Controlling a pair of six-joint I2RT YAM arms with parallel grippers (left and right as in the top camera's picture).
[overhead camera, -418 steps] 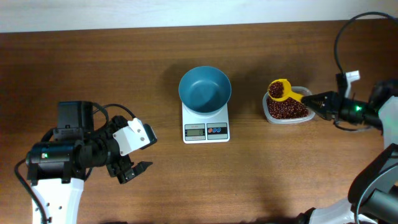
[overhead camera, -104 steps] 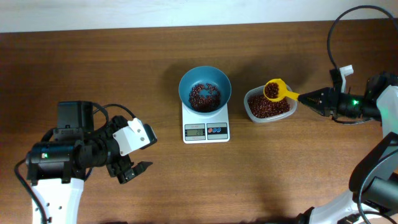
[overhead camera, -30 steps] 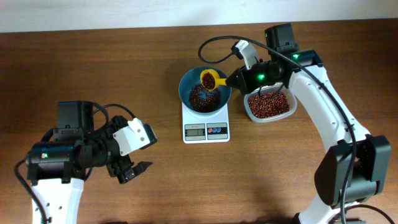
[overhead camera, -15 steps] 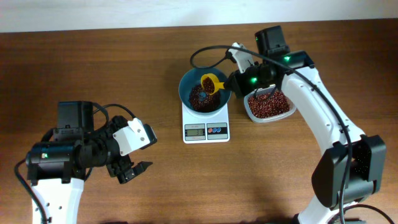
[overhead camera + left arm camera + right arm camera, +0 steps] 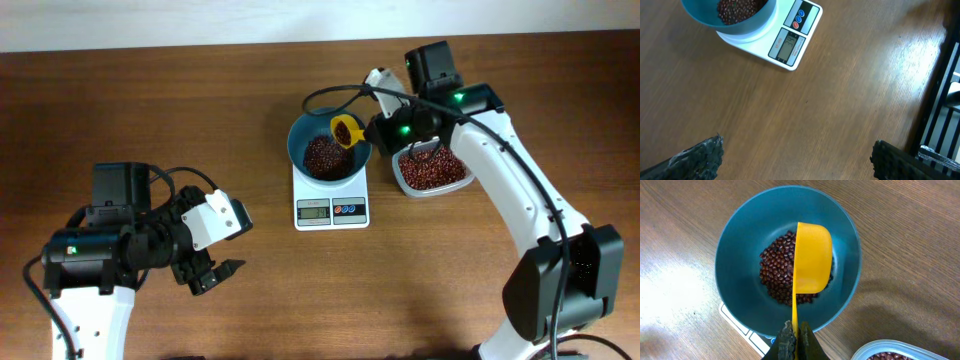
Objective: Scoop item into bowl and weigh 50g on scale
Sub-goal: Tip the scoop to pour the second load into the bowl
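Beans [image 5: 776, 279] lie heaped in the bottom of the bowl [image 5: 737, 240], just ahead of our right claw [image 5: 795, 339]. That claw is pinched together on the thin handle of the yellow scoop [image 5: 812, 255]. The scoop reaches forward from the fingertips over the bowl, rolled to one side, so our wrist view meets its smooth outer wall. From overhead we see a few beans in its cup. Below the bowl, a white corner of the scale [image 5: 742, 325] shows close to the claw tips, on their left. On their right, just beside the claw, is the rim of the tub [image 5: 882, 347], with more beans in it.

Our left claw [image 5: 797, 152] hangs over bare table [image 5: 840, 100] with its jaws spread wide and nothing between them. The scale and bowl sit well ahead of it, off to its left, with the display turned towards it; we cannot read the digits.
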